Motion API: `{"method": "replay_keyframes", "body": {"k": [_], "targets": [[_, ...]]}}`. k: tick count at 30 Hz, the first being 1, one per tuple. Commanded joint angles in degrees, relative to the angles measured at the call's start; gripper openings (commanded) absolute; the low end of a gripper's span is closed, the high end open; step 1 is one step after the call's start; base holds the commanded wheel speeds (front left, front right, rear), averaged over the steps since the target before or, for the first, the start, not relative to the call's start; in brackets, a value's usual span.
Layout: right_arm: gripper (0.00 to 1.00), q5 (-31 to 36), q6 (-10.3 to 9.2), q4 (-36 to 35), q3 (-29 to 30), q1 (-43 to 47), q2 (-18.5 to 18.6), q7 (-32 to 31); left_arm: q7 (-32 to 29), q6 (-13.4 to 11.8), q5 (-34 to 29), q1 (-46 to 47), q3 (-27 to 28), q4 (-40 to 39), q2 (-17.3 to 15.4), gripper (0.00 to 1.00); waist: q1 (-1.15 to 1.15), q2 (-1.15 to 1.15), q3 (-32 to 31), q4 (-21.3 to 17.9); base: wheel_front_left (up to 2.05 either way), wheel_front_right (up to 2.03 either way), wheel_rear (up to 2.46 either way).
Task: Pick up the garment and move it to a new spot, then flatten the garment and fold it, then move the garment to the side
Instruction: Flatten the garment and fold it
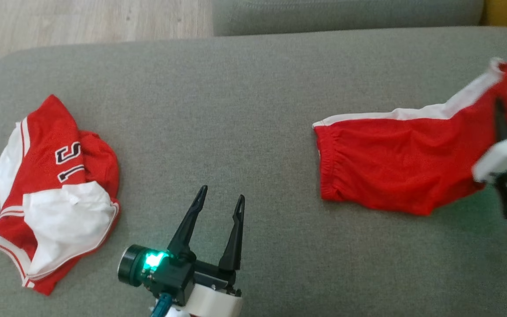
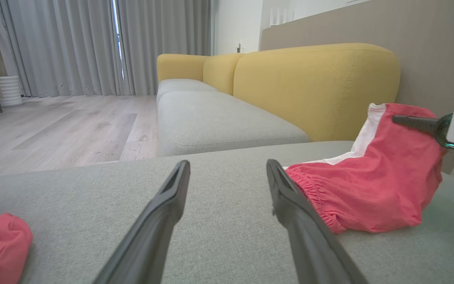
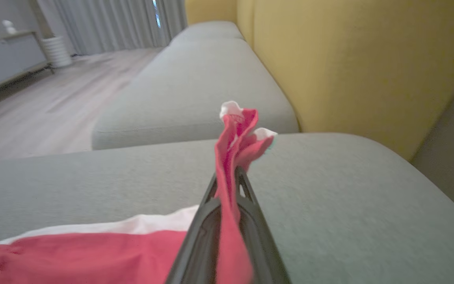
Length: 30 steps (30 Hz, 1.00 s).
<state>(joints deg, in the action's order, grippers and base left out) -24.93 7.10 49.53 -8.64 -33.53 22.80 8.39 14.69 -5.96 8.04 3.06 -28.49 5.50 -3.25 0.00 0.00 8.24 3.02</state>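
Note:
Red shorts with a white side stripe (image 1: pixel 394 163) lie on the right of the grey cushion (image 1: pixel 244 101), waistband toward the middle. My right gripper (image 1: pixel 502 105) is shut on their far right corner and holds that corner lifted off the cushion. In the right wrist view the red cloth (image 3: pixel 235 142) is pinched between the fingers (image 3: pixel 203 221) and sticks up past the tips. My left gripper (image 1: pixel 222 193) stands open and empty over bare cushion at the lower middle, left of the shorts (image 2: pixel 369 189).
A crumpled red and white jersey (image 1: pixel 55 189) with black numbers lies at the cushion's left end. A second grey seat (image 2: pixel 211 118) and a yellow backrest (image 2: pixel 313 86) stand beyond the far edge. Wooden floor (image 1: pixel 82 22) lies past the left corner.

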Motion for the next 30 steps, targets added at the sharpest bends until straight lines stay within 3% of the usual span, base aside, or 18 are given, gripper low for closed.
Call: {"method": "replay_keyframes", "body": {"k": [1, 15, 16, 17, 21, 30], "targets": [[0.0, 0.79, 0.39, -3.6, -1.72, -1.16, -0.94, 0.31, 0.3, 0.26, 0.44, 0.58, 1.11, -1.28, 0.36, 1.0, 0.0, 0.0, -0.99, 0.07, 0.0, 0.0, 0.0], [0.0, 1.98, 0.39, -20.26, -9.12, 7.62, -16.96, -4.8, 0.3, 0.03, 1.37, -0.33, 0.46, -0.91, 0.36, 1.0, 0.0, 0.0, -2.62, 3.51, 0.0, 0.0, 0.0], [0.62, 1.61, 0.39, -20.52, -9.79, 8.3, -17.59, -4.98, 0.3, 0.0, 1.48, -0.27, 0.29, -0.87, 0.36, 1.0, 0.0, 0.0, -2.63, 3.71, 0.0, 0.0, 0.0], [1.0, 1.33, 0.39, -20.79, -10.45, 8.9, -18.06, -5.09, 0.3, -0.06, 1.6, -0.19, 0.12, -0.83, 0.36, 1.0, 0.0, 0.0, -2.64, 3.89, 0.0, 0.0, 0.0], [1.0, -0.77, 0.39, -23.81, -11.79, 10.83, -18.56, -3.73, 0.3, -0.75, 2.12, -0.08, 0.03, -1.2, 0.37, 1.0, 0.0, 0.0, -3.12, 4.05, 0.0, 0.0, 0.0], [1.0, -0.17, 0.39, -30.4, -5.48, 19.33, -11.12, 2.12, 0.3, -2.1, 2.55, -3.29, 2.74, -2.37, 0.35, 1.0, 0.0, 0.0, -7.64, 2.09, 0.0, 0.0, 0.0]]}}
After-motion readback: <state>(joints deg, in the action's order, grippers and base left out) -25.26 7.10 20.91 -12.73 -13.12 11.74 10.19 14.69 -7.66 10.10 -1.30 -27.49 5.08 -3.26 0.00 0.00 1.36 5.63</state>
